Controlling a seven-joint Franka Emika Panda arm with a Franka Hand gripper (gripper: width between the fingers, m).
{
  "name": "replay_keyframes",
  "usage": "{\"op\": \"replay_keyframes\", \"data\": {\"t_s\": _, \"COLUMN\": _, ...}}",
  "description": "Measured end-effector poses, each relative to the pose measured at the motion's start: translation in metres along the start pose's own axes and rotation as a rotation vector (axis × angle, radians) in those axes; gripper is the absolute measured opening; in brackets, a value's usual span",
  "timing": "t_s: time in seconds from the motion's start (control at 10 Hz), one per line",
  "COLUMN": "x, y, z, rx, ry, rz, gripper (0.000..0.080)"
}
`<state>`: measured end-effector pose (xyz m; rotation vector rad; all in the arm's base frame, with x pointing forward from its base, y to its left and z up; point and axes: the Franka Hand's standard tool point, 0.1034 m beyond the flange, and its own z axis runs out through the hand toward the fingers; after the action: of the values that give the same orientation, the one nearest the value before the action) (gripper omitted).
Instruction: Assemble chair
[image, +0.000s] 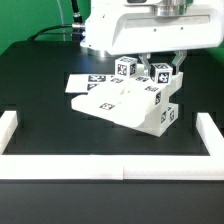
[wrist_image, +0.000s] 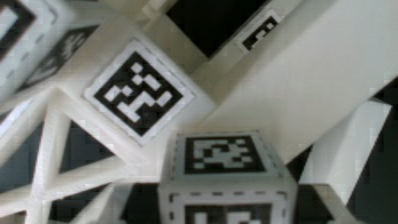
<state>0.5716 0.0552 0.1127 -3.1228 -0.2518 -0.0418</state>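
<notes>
The chair (image: 130, 103) is a partly joined cluster of matte white tagged pieces lying tilted at the table's middle. Its flat panel (image: 112, 100) slopes toward the exterior view's left. Two tagged bars stick up at the back, one (image: 126, 68) to the left and one (image: 161, 73) to the right. My gripper (image: 161, 66) comes down from above with a dark finger on each side of the right bar. In the wrist view the gripper (wrist_image: 224, 208) closes on that bar's tagged end (wrist_image: 224, 158), and a second tagged bar (wrist_image: 137, 88) slants beside it.
The marker board (image: 82, 82) lies flat behind the chair on the exterior view's left. A low white border wall (image: 100, 166) runs along the front and up both sides. The tabletop is black.
</notes>
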Motion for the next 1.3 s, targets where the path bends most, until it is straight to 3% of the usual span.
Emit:
{"op": "replay_keyframes", "data": {"t_s": 0.2, "x": 0.0000, "y": 0.0000, "z": 0.0000, "rx": 0.000, "ry": 0.000, "rz": 0.043, "gripper": 0.0285}}
{"op": "replay_keyframes", "data": {"t_s": 1.3, "x": 0.0002, "y": -0.0020, "z": 0.0001, "rx": 0.008, "ry": -0.002, "rz": 0.830, "gripper": 0.0287}}
